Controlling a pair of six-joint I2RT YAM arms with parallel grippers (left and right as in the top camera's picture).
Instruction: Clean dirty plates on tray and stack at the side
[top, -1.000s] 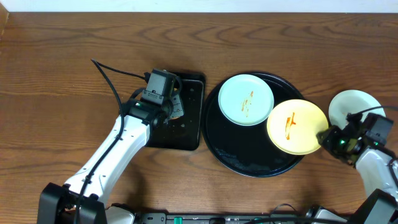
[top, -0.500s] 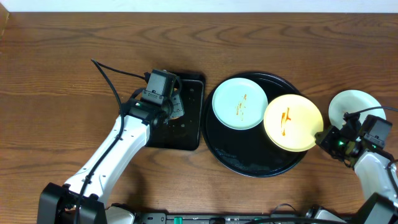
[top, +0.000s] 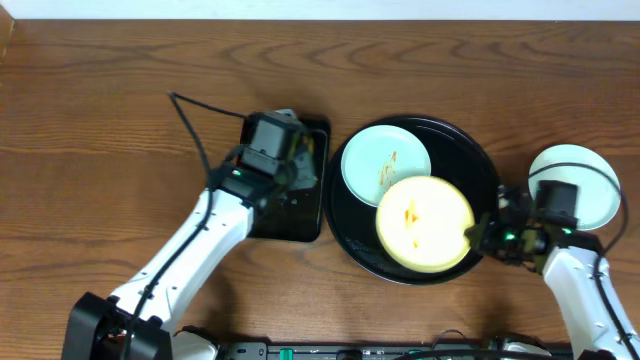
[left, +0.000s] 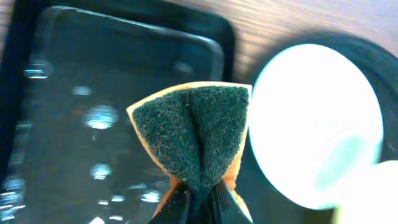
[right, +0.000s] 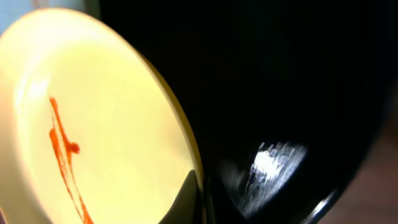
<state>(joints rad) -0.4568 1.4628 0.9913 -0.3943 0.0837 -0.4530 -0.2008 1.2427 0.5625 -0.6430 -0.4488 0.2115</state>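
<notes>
Roughly 1/3 in: mint plate (top: 590, 187) is sitting aside, 2 smeared left; L hand (left: 199, 202) is pinching sponge (left: 194, 127), R hand (top: 483, 236) pinching yellow plate (top: 424, 223).

Yellow plate (top: 424, 223) overlaps mint plate (top: 385, 160), crowding the tray (top: 460, 160).

Robotics lab setup: a plain wood-grain table (top: 80, 150) against a white wall (top: 320, 8), robot arms (top: 190, 240) reaching in, black cable (top: 180, 101) trailing loose.
</notes>
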